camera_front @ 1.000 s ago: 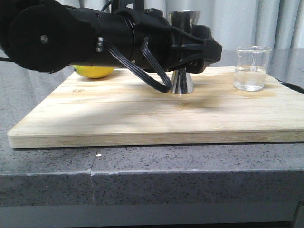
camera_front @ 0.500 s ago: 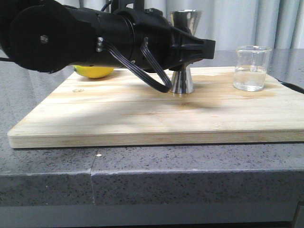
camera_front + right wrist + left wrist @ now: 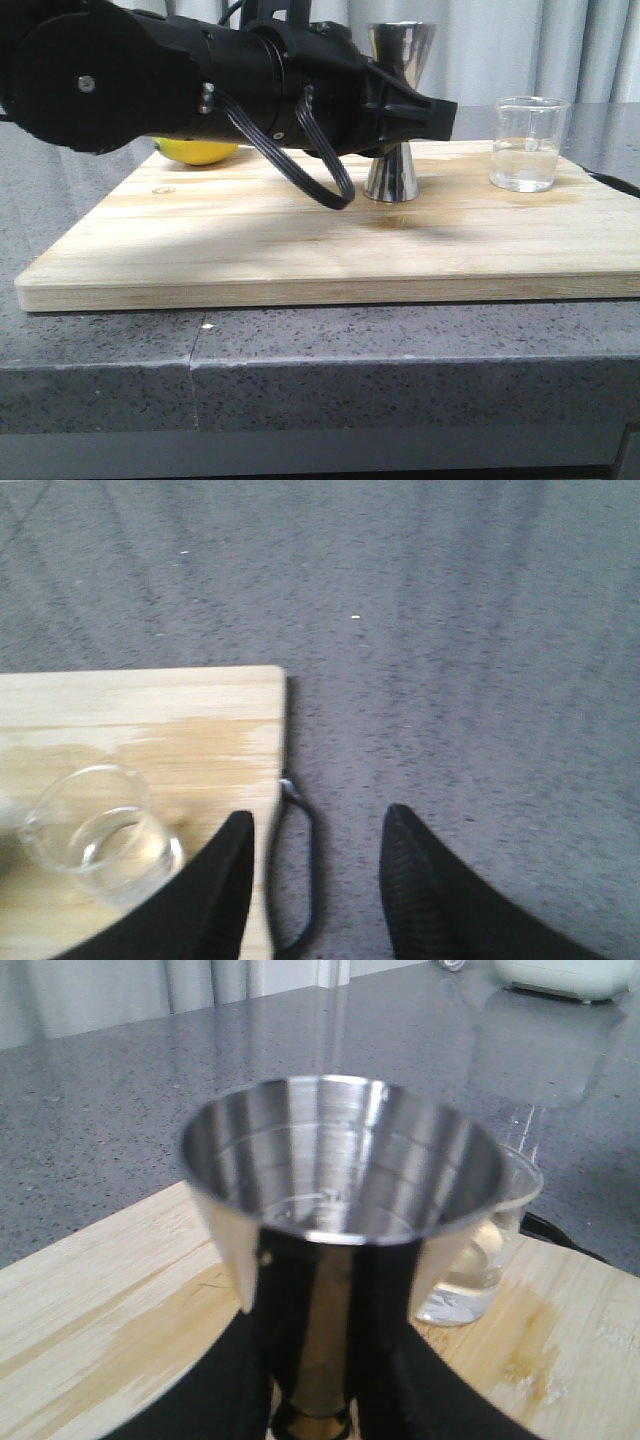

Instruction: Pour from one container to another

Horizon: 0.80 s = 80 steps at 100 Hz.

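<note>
The left gripper (image 3: 405, 112) pinches the jigger (image 3: 393, 180) at its waist, still standing on the board (image 3: 300, 250), beaker (image 3: 527, 145) at three o'clock, while the right gripper (image 3: 312, 880) hangs spread, empty.

grey speckled counter (image 3: 400, 345), wooden board (image 3: 250, 250) on it

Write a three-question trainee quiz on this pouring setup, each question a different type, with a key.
1. True or false: the left end effector is shut on the jigger.
2. What lies behind the left arm on the board? A) lemon B) spoon C) cup
3. Fill in: the beaker holds clear ____.

Key: 1 true; 2 A, the lemon; 3 liquid.
</note>
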{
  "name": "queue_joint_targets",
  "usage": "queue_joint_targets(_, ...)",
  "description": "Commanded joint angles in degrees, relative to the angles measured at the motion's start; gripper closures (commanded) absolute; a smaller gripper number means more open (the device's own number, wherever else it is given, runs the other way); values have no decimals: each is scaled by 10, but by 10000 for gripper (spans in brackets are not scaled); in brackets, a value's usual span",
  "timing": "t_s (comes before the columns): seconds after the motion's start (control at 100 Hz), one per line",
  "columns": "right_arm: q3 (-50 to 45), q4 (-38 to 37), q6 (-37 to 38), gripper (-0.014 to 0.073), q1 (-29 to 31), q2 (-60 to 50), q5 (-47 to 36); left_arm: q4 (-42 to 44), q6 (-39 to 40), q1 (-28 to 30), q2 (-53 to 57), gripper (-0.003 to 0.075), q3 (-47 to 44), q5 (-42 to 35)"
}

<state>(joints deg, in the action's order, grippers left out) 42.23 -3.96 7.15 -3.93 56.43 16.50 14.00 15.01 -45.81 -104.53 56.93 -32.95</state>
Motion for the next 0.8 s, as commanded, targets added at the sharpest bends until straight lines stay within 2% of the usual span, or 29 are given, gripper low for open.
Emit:
queue_joint_targets(0.0, -19, 0, -6, 325, -21, -22, -93, 5, 6, 0, 45, 739, 17, -32)
queue_joint_targets(0.19, -120, -3, -6, 322, -59, -54, -209, 0, 8, 0, 97, 739, 17, 52)
queue_joint_targets(0.29, -165, -3, -6, 274, -62, -57, -255, 0, 8, 0, 126, 739, 17, 78)
queue_joint_targets(0.55, -227, -4, -6, 46, -64, -48, -377, -52, 8, 0, 180, 739, 17, 83)
queue_joint_targets(0.79, -233, -13, -6, 19, -64, 7, -425, -52, 8, 0, 205, 739, 17, 83)
